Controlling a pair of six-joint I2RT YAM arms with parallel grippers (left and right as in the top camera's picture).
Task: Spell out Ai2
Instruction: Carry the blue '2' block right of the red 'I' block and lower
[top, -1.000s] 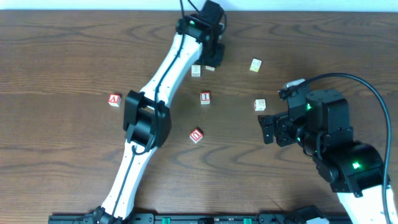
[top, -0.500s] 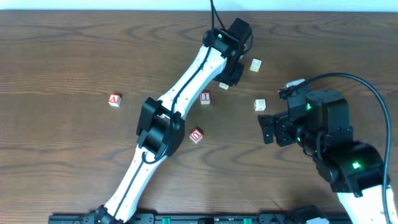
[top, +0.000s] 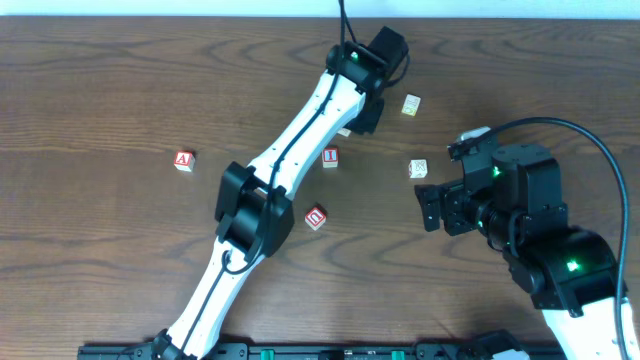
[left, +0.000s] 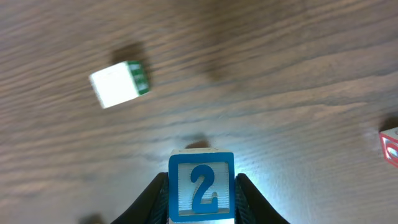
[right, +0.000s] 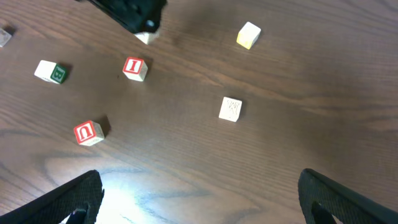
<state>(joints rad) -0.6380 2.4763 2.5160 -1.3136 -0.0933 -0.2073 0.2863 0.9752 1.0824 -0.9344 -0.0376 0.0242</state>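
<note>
Blocks total at least 8 on the wooden table (top: 90, 270). 1 blue "2" block (left: 201, 182) is pinched between the fingers of the left gripper (left: 201, 199), at upper centre of the overhead view; whether it touches the wood I cannot tell. 3 red-lettered blocks lie loose: the "A" block (top: 184, 160) at centre left, well apart from the rest, the "I" block (top: 330, 157) mid-frame, and the "U" block (top: 316, 217) just below it. At least 4 pale ones complete the count: a white-and-green block (right: 51, 71) and another pale one, which the left arm (top: 290, 150) covers from overhead, a yellowish block (top: 411, 104) and a white patterned block (top: 418, 168). The right gripper (top: 432, 207) hangs spread wide at right, near the patterned block.
</note>
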